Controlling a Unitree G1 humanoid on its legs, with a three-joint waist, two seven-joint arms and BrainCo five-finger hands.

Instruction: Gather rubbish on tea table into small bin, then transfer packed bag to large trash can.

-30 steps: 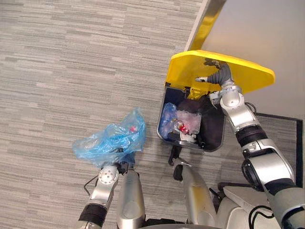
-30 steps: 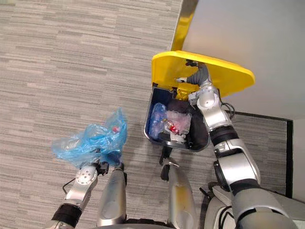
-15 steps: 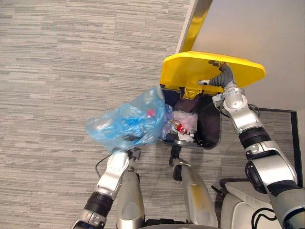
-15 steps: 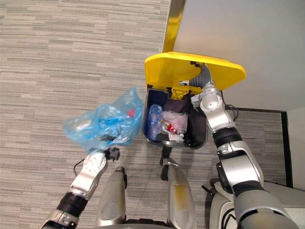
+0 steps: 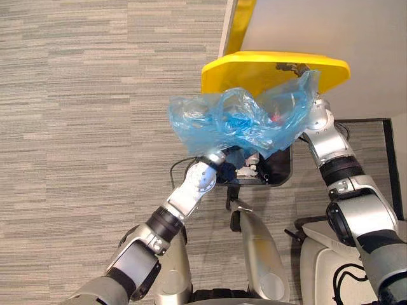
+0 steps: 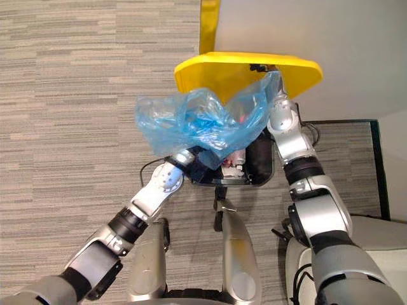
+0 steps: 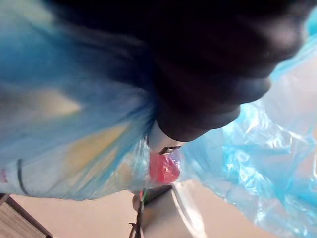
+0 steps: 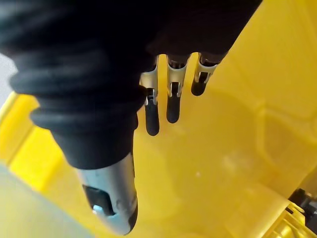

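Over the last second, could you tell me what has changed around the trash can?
The left hand, gripping the blue bag, swung it from over the floor on the robot's left across to hang above the open large trash can, in front of the yellow lid. The bag has not been let go. The right hand kept its straight fingers against the lid's underside, holding it up.

Light is bright and even across the floor (image 5: 76, 127), with no hard shadows. The bag (image 5: 241, 121) shows translucent, with white glints on its creases. The lid (image 8: 223, 148) carries a soft sheen. The left hand (image 7: 213, 64) and right hand (image 8: 74, 69) read near black close up.
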